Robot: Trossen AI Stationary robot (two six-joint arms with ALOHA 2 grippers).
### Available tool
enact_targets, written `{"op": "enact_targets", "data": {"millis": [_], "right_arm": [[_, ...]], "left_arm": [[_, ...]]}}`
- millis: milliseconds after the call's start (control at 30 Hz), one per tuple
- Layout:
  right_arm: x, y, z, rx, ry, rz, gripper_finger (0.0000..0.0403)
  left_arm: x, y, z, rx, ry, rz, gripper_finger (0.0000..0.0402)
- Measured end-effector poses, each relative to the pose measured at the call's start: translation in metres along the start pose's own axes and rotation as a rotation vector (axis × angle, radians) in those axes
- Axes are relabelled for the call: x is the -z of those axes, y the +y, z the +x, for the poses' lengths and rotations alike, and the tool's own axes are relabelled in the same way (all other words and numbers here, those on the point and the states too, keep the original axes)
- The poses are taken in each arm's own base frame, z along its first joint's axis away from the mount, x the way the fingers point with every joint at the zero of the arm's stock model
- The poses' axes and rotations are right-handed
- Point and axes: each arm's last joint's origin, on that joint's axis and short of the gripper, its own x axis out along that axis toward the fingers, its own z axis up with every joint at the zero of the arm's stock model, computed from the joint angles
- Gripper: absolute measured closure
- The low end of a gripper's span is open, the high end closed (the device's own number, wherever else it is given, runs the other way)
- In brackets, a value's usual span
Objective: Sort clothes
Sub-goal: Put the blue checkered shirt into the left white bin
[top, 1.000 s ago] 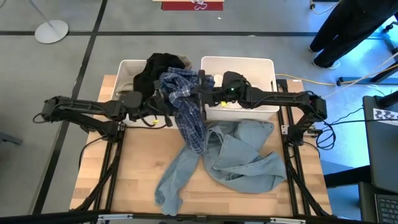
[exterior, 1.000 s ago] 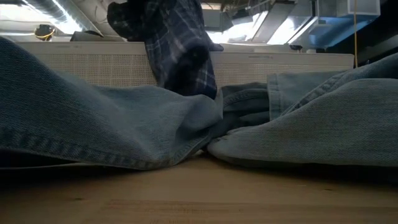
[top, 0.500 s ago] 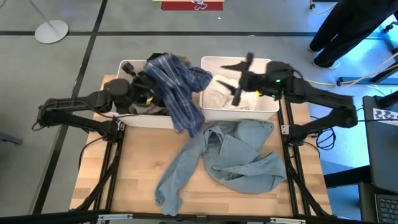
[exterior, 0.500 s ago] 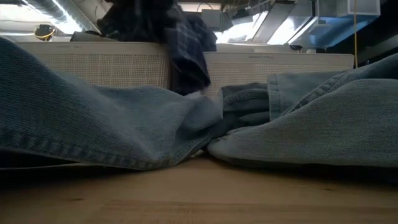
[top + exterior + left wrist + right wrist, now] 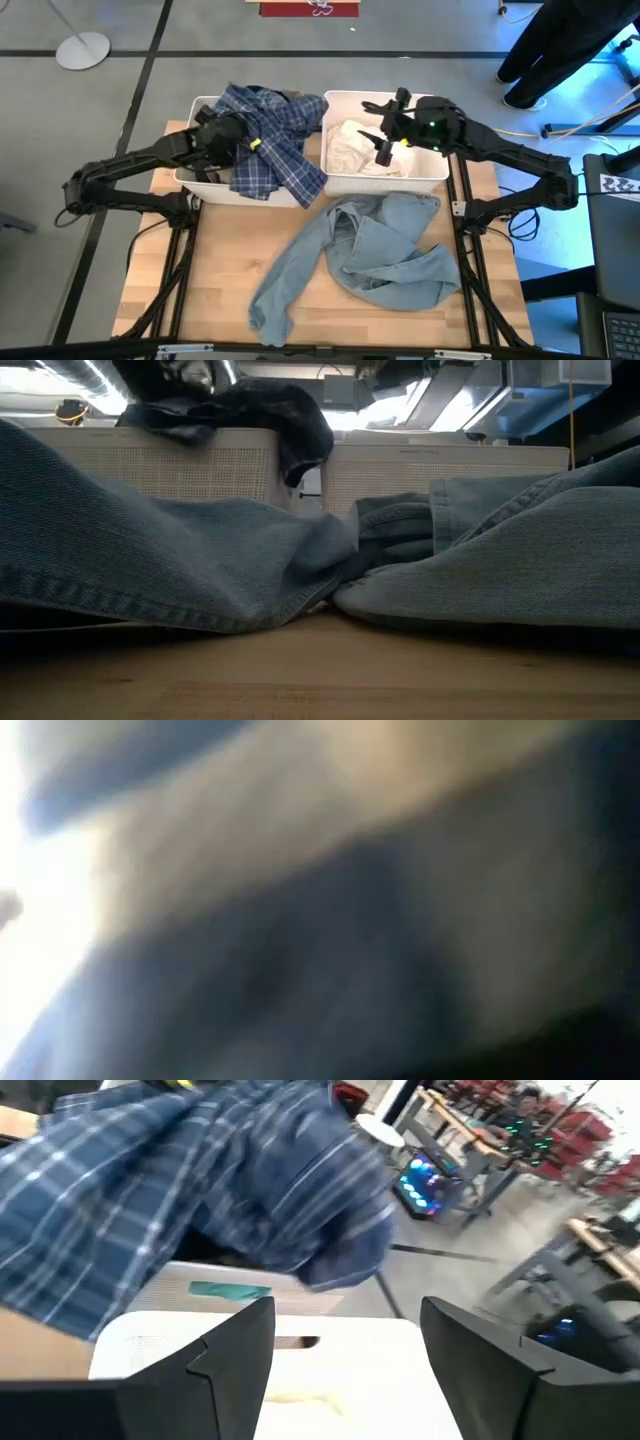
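A blue plaid shirt (image 5: 272,140) lies spread over the left white bin (image 5: 198,172). One end hangs over the bin's near wall, and it shows dark in the low view (image 5: 255,415). My left gripper (image 5: 228,135) is at the shirt's left side over that bin, its tip hidden by the cloth. My right gripper (image 5: 383,130) is open and empty above the right white bin (image 5: 420,175), which holds white clothes (image 5: 345,145). The right wrist view shows the shirt (image 5: 200,1190) beyond the open gripper (image 5: 345,1370). Light blue denim jeans (image 5: 370,250) lie crumpled on the table.
Dark clothes (image 5: 285,97) show under the shirt in the left bin. The jeans fill the low view's foreground (image 5: 200,560). Bare wood (image 5: 220,250) lies left of the jeans. A person in dark clothes (image 5: 560,40) stands beyond the table's far right corner.
My right gripper has let go of the plaid shirt, opened and drawn back right over the right bin. My left gripper has gone left and far with the shirt. The shirt hung down to the table between both grippers before; now it lies over the left bin.
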Motion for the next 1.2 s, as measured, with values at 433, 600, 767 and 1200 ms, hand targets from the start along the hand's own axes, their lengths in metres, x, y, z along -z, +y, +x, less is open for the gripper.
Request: {"op": "enact_targets", "data": {"millis": [433, 600, 767, 1200], "right_arm": [[0.052, 0.024, 0.028, -0.120, 0.060, 0.051, 0.0150], [0.058, 0.027, 0.030, -0.141, 0.070, 0.057, 0.0150], [0.059, 0.028, 0.030, -0.143, 0.074, 0.058, 0.0150], [0.059, 0.028, 0.030, -0.143, 0.074, 0.054, 0.0150]], "left_arm": [[0.043, -0.024, 0.056, 0.002, 0.338, -0.017, 0.0383], [0.042, -0.024, 0.055, 0.010, 0.335, -0.014, 0.0352], [0.031, -0.016, 0.046, 0.031, 0.338, -0.010, 0.0300], [-0.003, 0.034, -0.020, 0.286, 0.293, -0.108, 0.0229]]}}
